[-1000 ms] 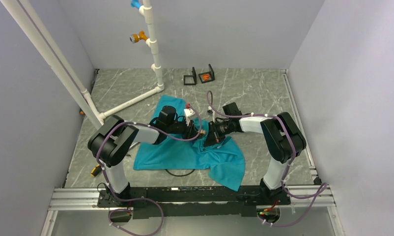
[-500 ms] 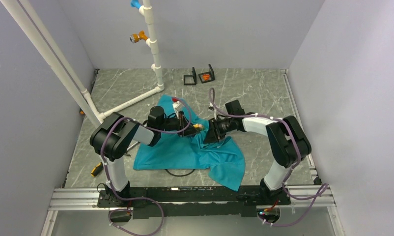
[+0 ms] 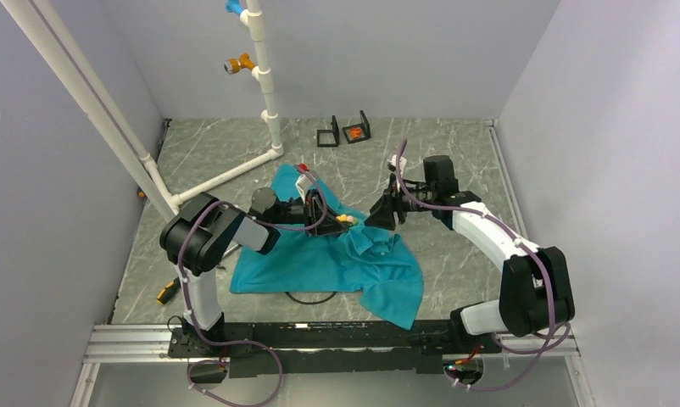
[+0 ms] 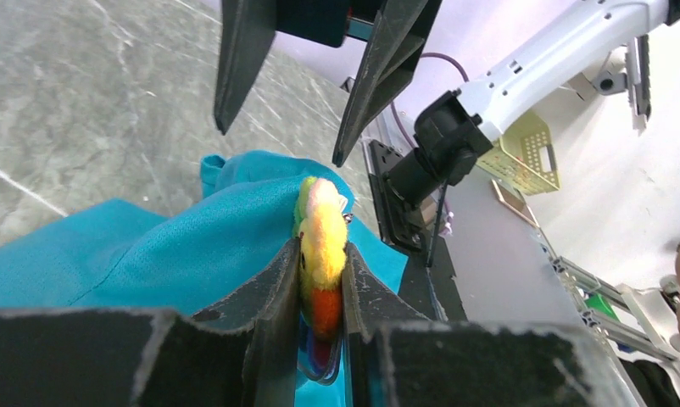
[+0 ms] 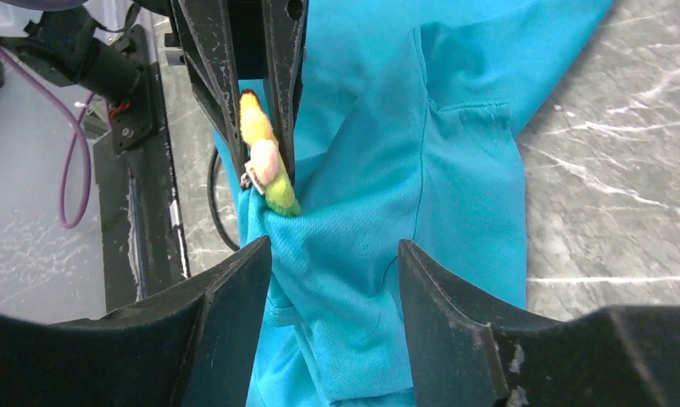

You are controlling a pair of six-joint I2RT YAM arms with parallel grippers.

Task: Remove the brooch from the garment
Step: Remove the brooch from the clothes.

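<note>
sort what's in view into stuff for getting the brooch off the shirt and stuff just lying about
In the job: brooch, pinched in the left gripper; teal T-shirt; right gripper, open.
Lying about: white pipe frame; two black stands; black cable loop; yellow tool.

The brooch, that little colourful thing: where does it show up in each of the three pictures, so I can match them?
Top external: the brooch is a tiny yellowish speck near the centre, at the tip of the left gripper.
Left wrist: bottom centre, pinched in that gripper.
Right wrist: upper left of centre, with the same gripper reaching in from the top.
Shared landmark: the teal garment, right beside it in every view.
</note>
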